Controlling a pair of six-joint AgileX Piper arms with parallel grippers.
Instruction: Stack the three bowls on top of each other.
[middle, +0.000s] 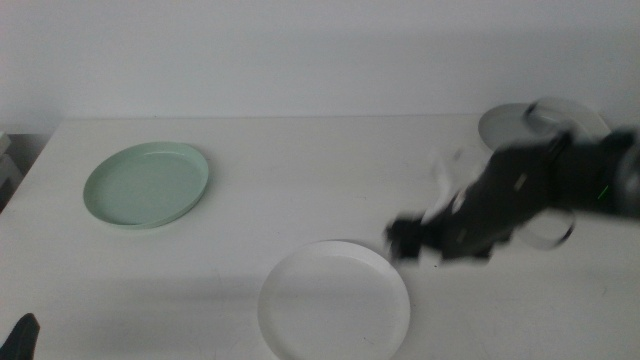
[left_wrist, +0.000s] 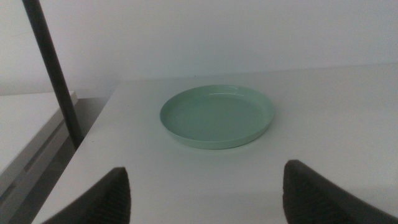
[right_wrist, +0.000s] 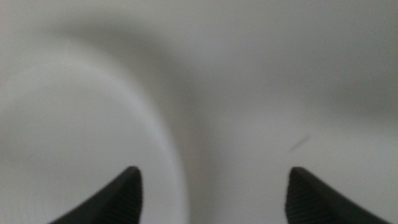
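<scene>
- The right gripper (middle: 405, 240), blurred, is hovering just beside the far right rim of the white bowl (middle: 335, 312), its jaws spread and gripping nothing.
- The left gripper (left_wrist: 205, 193) is waiting at the bench's (middle: 300, 180) near left corner, jaws spread wide and empty, facing the mint green bowl (middle: 147, 184).
- The grey bowl (middle: 510, 124) is sitting at the far right, partly hidden behind the right arm.
- All three bowls are lying well apart.

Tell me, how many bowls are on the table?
3: the mint green bowl at left, the white bowl in front, the grey bowl far right, partly behind the right arm.
</scene>
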